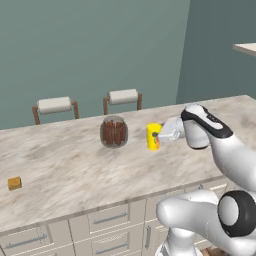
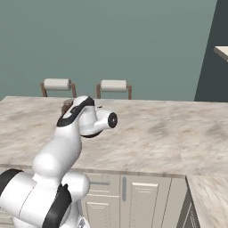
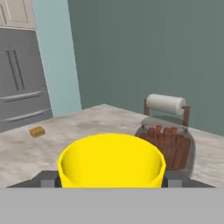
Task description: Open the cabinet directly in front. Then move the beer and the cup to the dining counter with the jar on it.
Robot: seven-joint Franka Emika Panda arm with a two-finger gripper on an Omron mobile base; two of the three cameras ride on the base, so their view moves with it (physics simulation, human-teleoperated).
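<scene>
The yellow cup (image 1: 153, 136) stands low over the dining counter (image 1: 60, 165), just right of the jar (image 1: 114, 131) of reddish-brown sticks. My gripper (image 1: 158, 135) reaches in from the right, level with the cup's side. In the hand view the cup (image 3: 111, 162) sits between the two dark fingertips (image 3: 47, 179), which press against its sides, so the gripper (image 3: 111, 180) is shut on it. The jar (image 3: 170, 146) stands just behind it. Whether the cup's base touches the marble I cannot tell. The beer and the cabinet are out of view.
Two stools with white roll backs (image 1: 55, 106) (image 1: 122, 97) stand behind the counter. A small orange block (image 1: 14, 183) lies at its left end. Cream drawers (image 1: 107, 220) run under the front edge. A grey fridge (image 3: 22, 74) stands far left in the hand view.
</scene>
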